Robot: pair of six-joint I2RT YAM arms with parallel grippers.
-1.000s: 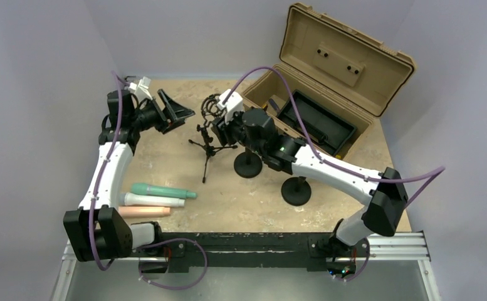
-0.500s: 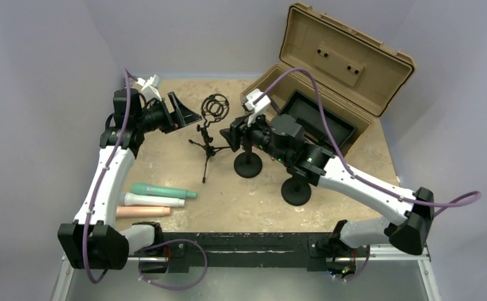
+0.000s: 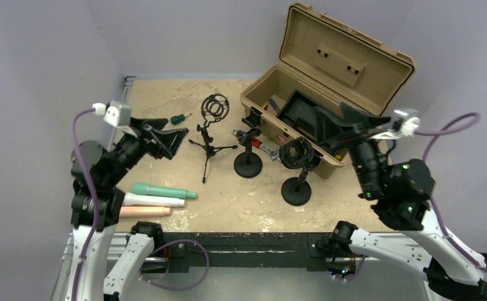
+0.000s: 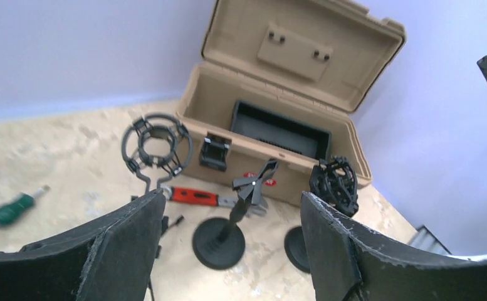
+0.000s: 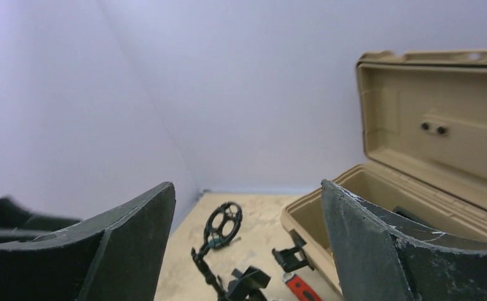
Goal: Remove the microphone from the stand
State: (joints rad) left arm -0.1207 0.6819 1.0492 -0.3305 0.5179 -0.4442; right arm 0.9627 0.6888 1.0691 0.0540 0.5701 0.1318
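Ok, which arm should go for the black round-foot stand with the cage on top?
Right, probably. That black round-footed cage stand sits on the right side of the table, nearer the open, empty right gripper. The left gripper, also open, hangs to the left of the black tripod stand.

Tan case (image 3: 347, 59) open at back right (lid up), black tray (image 4: 281, 130) inside. Red-handled wrench (image 4: 193, 196) lying just before its front wall. Green screwdriver (image 3: 179, 117) well left, on the table (image 3: 240, 200).
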